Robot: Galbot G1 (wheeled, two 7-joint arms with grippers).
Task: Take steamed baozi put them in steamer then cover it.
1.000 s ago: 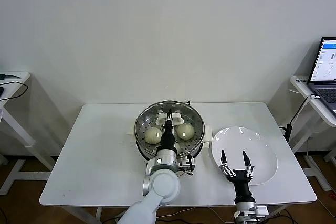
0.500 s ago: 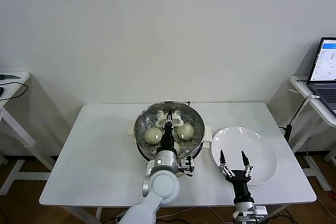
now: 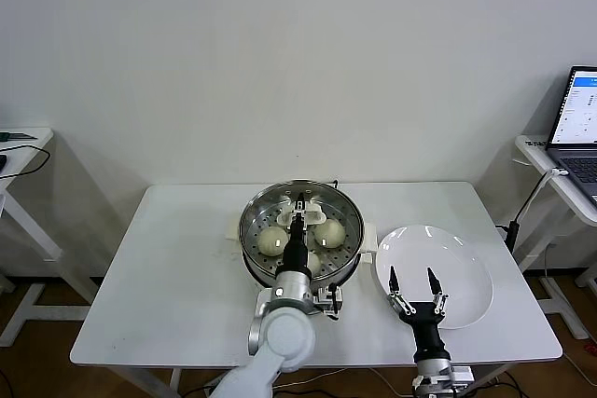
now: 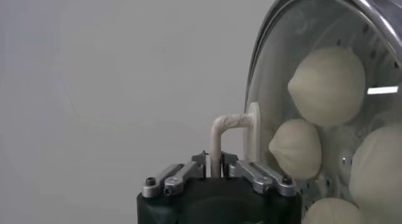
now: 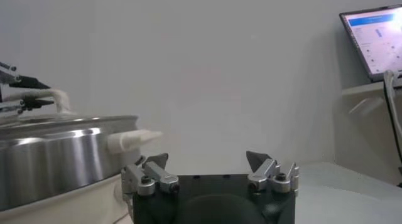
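Note:
The steamer (image 3: 248, 223) stands mid-table in its white base; it also shows in the right wrist view (image 5: 50, 159). The glass cover (image 3: 322, 200) lies over it; I cannot tell whether it rests on the rim. My left gripper (image 3: 300, 212) is opening around the cover's white handle (image 4: 227, 126), as the left wrist view (image 4: 215, 161) shows. Several baozi (image 4: 326, 84) show through the glass inside the steamer, three of them in the head view (image 3: 271, 241). My right gripper (image 3: 413, 278) is open and empty over the near edge of the plate, also in its own view (image 5: 209, 161).
A flat white plate (image 3: 462, 267) lies right of the steamer. A laptop (image 3: 580, 123) stands on a side table at the far right. Another side table is at the far left.
My left gripper has begun to open around the cover's handle. My right gripper has shifted very slightly to the left.

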